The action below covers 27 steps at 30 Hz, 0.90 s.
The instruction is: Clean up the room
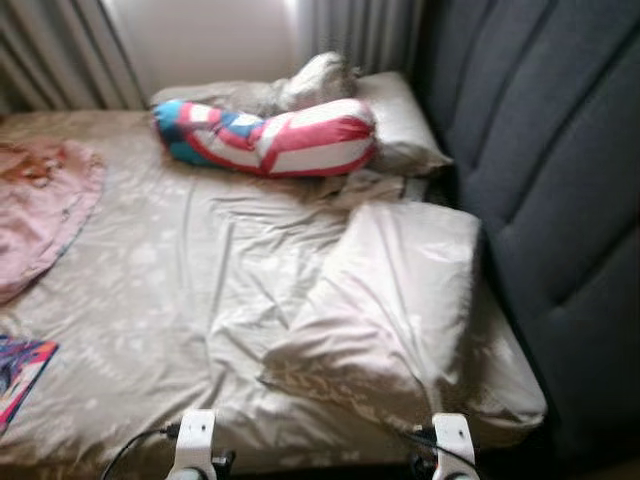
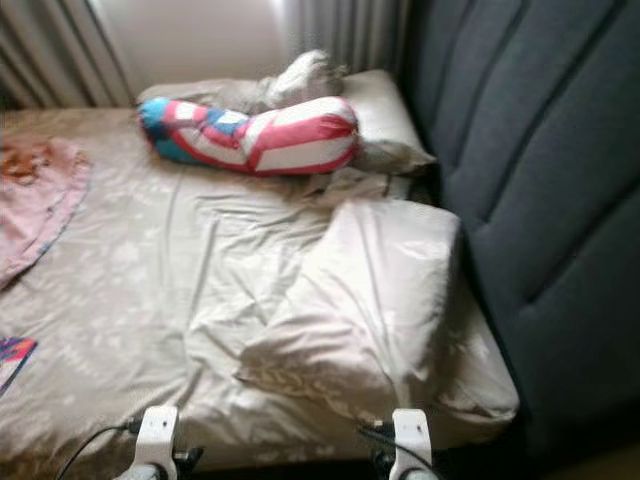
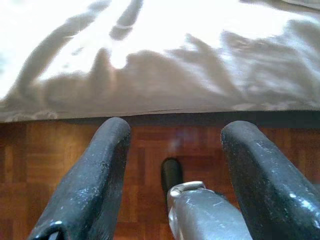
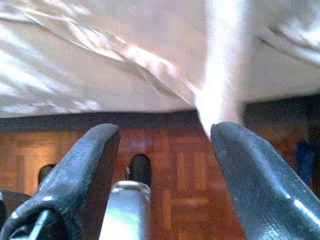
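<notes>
You stand at the rumpled beige bed (image 1: 180,300), both grippers (image 3: 172,150) (image 4: 162,150) low at its edge with fingers spread and empty; next, reach for the large cream pillow (image 1: 390,290) lying askew near the dark headboard (image 1: 560,180).

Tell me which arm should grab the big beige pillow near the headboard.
Right. The right gripper sits just below the pillow, open; the left gripper is farther from it.

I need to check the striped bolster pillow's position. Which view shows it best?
The left eye view: the striped bolster pillow lies whole along the far side of the bed. The right eye view shows it equally whole. The wrist views show bed edge and floor instead.
</notes>
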### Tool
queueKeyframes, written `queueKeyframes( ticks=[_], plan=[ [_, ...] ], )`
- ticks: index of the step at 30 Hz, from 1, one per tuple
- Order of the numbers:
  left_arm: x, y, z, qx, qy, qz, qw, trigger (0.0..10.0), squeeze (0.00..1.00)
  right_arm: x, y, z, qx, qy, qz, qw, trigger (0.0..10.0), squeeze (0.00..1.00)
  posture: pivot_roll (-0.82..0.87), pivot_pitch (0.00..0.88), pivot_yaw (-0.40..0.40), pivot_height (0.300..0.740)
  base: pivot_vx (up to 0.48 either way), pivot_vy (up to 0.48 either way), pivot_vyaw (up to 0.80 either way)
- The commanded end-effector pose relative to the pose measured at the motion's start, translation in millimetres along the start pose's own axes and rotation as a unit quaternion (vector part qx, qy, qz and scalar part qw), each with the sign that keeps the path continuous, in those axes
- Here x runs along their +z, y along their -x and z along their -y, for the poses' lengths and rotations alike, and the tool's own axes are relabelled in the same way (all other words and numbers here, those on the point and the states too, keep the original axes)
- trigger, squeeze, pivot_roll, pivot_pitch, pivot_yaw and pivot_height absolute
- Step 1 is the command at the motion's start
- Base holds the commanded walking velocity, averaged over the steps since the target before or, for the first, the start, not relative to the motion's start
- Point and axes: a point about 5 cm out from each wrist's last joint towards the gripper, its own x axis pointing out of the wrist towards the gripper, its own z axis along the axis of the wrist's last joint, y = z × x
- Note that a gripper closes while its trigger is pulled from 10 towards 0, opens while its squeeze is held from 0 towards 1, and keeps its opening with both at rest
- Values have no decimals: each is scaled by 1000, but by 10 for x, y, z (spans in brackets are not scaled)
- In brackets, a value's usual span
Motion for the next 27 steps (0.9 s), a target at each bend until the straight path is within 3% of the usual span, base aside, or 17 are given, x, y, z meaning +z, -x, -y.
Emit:
queueKeyframes(
  ticks=[1, 6, 15, 20, 27],
  plan=[
    [-16, 3, 0, 0, 6, -2, 1000, 10000, 0, 0, 2, 14, -1, 0, 2, 1000, 10000, 0, -51, 53, -14, 740, 300, 0, 0],
    [-11, 2, 2, 0, 6, 0, 1000, 10000, 0, 0, 3, 14, -1, 0, 3, 1000, 10000, 0, -51, 53, -14, 740, 291, 0, 0],
    [30, -3, 11, -3, 6, 11, 1000, 10000, 0, -7, 4, 14, -2, -3, 2, 1000, 10000, 0, -49, 55, -14, 740, 0, 0, 0],
    [128, -16, 22, -6, 2, 32, 999, 10000, 0, -16, 5, 13, 0, -4, 1, 1000, 10000, 0, -51, 57, -14, 740, 0, 0, -721],
    [444, -38, 46, -12, 6, 101, 995, 10000, 0, -2, 12, 19, -5, -15, 21, 1000, 10000, 0, -56, 59, -15, 740, 0, 0, 0]
  ],
)
